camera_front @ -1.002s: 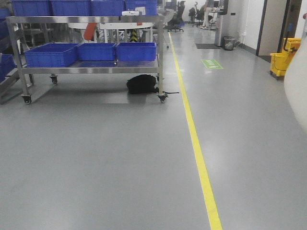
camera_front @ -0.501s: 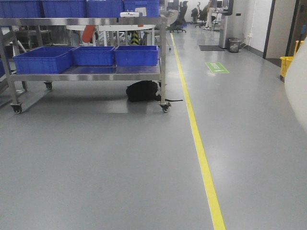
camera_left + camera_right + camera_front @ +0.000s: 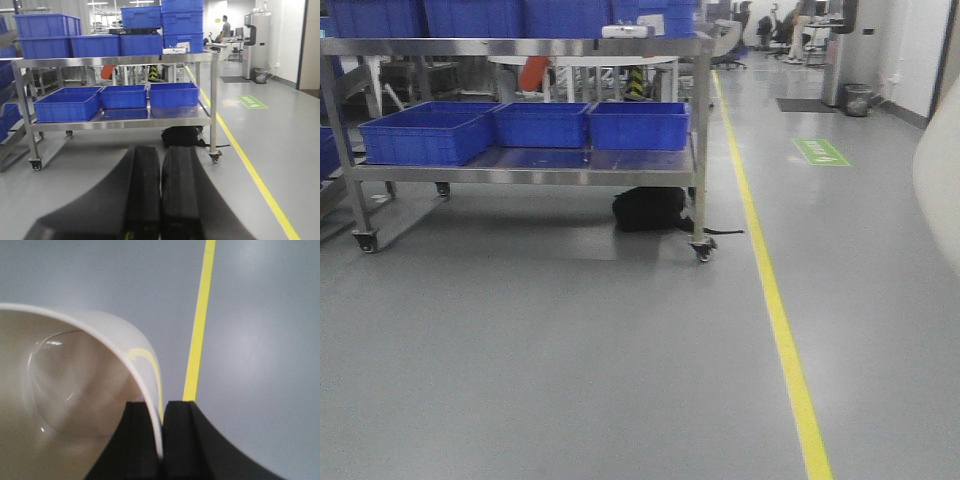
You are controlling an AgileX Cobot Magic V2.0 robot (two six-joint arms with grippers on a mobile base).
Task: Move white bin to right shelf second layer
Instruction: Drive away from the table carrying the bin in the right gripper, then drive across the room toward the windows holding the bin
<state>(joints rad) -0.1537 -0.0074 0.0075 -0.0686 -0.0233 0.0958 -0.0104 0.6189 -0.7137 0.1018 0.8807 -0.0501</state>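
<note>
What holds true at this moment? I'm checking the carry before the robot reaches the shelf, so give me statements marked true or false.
The right gripper pinches the white bin by its wall. True.
The left gripper also grips the bin. False: it is shut on nothing.
Three blue crates sit on the steel cart, lower level. True.
The black bag lies on the cart's top. False: it lies on the floor beneath the cart.

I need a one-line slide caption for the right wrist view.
Right gripper holds the white bin by its rim, above a grey floor with a yellow line.
</note>
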